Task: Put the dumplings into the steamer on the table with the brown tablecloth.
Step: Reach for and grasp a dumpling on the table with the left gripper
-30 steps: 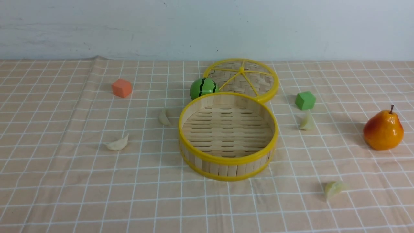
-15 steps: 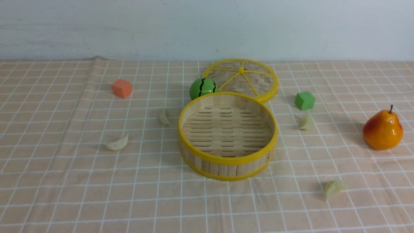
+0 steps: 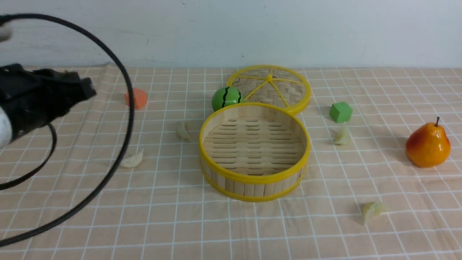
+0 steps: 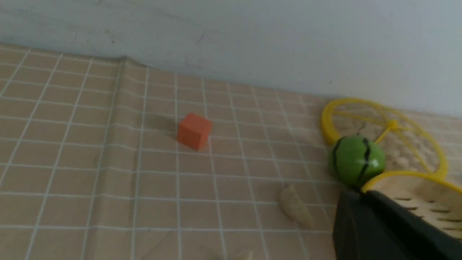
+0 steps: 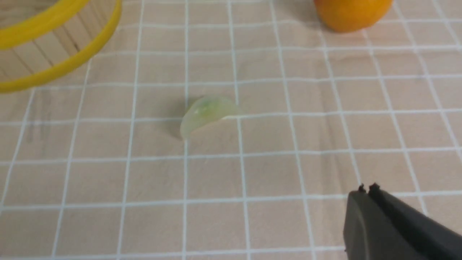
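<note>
change: the left arm (image 3: 39, 97) has come into the front view at the 9 o'clock edge. its black cable (image 3: 127, 119) loops across the orange cube (image 3: 139, 98). a moment ago no arm showed there.
unchanged: nothing on the surface (image 3: 72, 216) has shifted.
left fingers (image 4: 375, 227): pressed together, holding nothing, hanging above the checked cloth well clear of any dumpling.
right fingers (image 5: 379, 220): tips pressed together, empty. they show only in the right wrist view, not in the front view.
steamer (image 3: 252, 178): open and empty in the middle of the surface. its lid (image 3: 285, 90) lies flat at its 12 to 1 o'clock and a green ball (image 3: 226, 97) sits at its 11 o'clock.
dumplings: all four lie on the cloth, outside the steamer.
white dumplings: one is just beside the rim at 9 to 10 o'clock (image 3: 183, 130). the other is farther out at 9 o'clock (image 3: 132, 159).
greenish dumplings: one is at 2 to 3 o'clock (image 3: 342, 136), near the green cube (image 3: 340, 112). the other is at 4 o'clock (image 3: 371, 210).
right wrist view: a greenish dumpling (image 5: 205, 112) lies ahead of the shut fingers and apart from them, probably the 4 o'clock one.
meaning: the task has barely begun and no dumpling has been moved. the left arm looks headed for the orange cube, and its fingers must open before any pick-up.
</note>
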